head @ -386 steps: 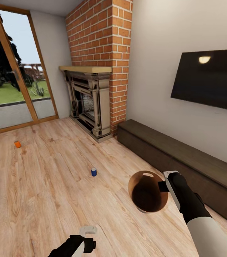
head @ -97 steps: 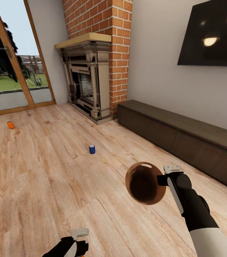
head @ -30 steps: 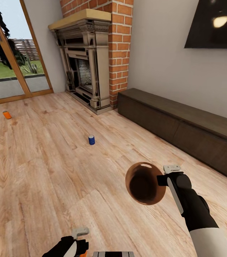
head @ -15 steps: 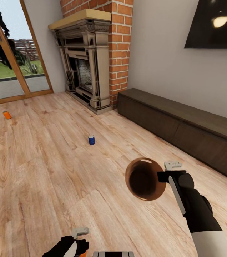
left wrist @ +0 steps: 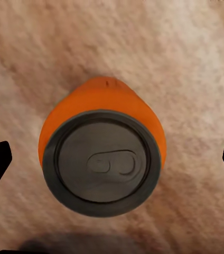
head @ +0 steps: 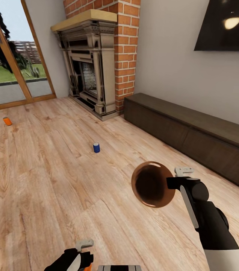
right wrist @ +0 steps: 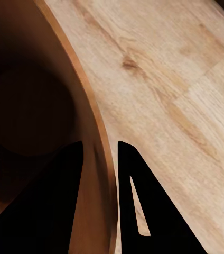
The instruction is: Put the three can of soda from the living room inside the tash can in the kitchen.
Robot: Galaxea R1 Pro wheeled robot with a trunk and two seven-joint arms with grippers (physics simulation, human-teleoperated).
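An orange can of soda [left wrist: 102, 159] stands upright on the wood floor, seen from above, its grey top facing the left wrist camera. My left gripper [left wrist: 112, 164] is open, one finger far out on each side of it, not touching; in the head view this gripper [head: 83, 258] is at the bottom edge with a sliver of orange beside it. A dark blue can [head: 96, 147] stands mid-floor and another orange can [head: 7, 121] far left near the glass door. My right gripper [head: 172, 183] is shut on the trash can [head: 149, 184] rim [right wrist: 99, 174], holding it tilted above the floor.
A brick fireplace [head: 93, 64] stands ahead. A long dark low cabinet [head: 194, 135] runs along the right wall under a wall TV [head: 228, 26]. A glass door [head: 6, 71] is at the far left. Wood floor [head: 48, 180] lies open between me and the cans.
Over the last second my right arm has lifted the trash can a little and turned it, and its handle hole still shows. The left gripper and the cans have stayed put.
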